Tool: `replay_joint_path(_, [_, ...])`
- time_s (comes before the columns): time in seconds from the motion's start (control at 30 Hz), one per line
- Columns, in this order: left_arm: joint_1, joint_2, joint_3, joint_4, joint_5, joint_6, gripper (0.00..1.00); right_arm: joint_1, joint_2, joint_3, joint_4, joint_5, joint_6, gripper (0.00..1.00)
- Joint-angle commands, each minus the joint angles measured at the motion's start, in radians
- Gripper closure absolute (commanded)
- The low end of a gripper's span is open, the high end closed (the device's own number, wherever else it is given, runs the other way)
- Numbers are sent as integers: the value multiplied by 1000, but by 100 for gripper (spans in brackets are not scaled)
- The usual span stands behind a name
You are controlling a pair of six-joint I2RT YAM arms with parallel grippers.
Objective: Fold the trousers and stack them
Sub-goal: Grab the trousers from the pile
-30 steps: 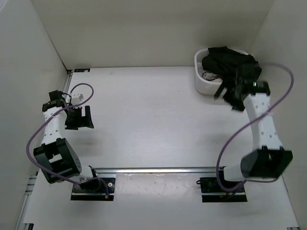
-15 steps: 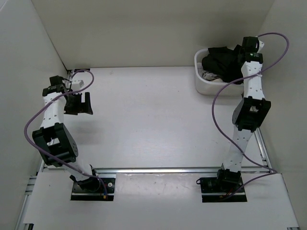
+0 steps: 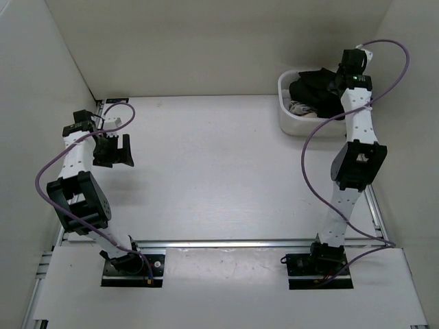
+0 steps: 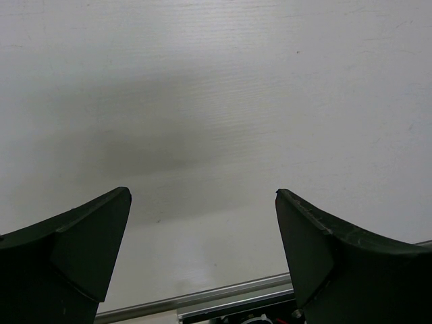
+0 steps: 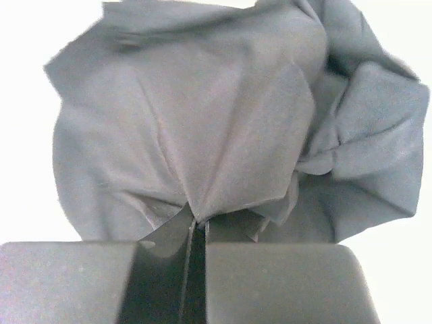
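The black trousers [image 3: 317,89] lie bunched in the white basket [image 3: 291,123] at the back right of the table. My right gripper [image 3: 341,81] reaches over the basket and is shut on a pinched fold of the trousers [image 5: 223,135]; in the right wrist view the cloth gathers to a point between the jaws at my right gripper [image 5: 198,223]. My left gripper [image 3: 115,156] hangs open over bare table at the far left, and in the left wrist view nothing lies between the wide-apart fingers [image 4: 324,250] of my left gripper [image 4: 202,196].
White walls enclose the table on the left, back and right. A metal rail [image 3: 226,242] runs across the near edge between the arm bases. A pale garment [image 3: 299,107] shows under the trousers in the basket.
The right arm stretched up and back over the basket, and its gripper closed on the trousers. The left arm shifted slightly, its gripper still open.
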Motion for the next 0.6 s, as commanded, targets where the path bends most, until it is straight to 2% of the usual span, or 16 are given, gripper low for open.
replay_joint_path(0.0, [-1,-64,-7,2,3,1,0,119,-305,-19,81,-3,-72,100])
replay_joint_path(0.13, [-1,-98,-7,2,3,1,0,329,-509,-129,155,69,-146,100])
replay_joint_path(0.17, [-1,-98,-7,2,3,1,0,446,-533,-130,155,95,-170,100])
replay_joint_path(0.2, [-1,-98,-7,2,14,1,0,508,-561,-130,164,139,-218,100])
replay_joint_path(0.23, [-1,-107,2,2,25,1,0,571,-561,-113,164,158,-238,100])
replay_joint_path(0.27, [-1,-107,2,2,25,1,0,695,-570,-101,164,175,-255,100])
replay_joint_path(0.37, [-1,-107,30,2,25,-10,0,892,-523,-76,189,175,-266,100])
replay_joint_path(0.47, [18,-107,74,-7,14,-19,0,996,-419,-48,175,91,-199,100])
replay_joint_path(0.5, [30,-107,85,-7,14,-33,0,1010,-383,-27,144,66,-176,96])
replay_joint_path(0.53, [39,-107,97,-7,-1,-48,0,1020,-348,-3,109,52,-134,81])
replay_joint_path(0.57, [50,-95,119,-19,-18,-57,0,1020,-290,30,45,37,-116,39])
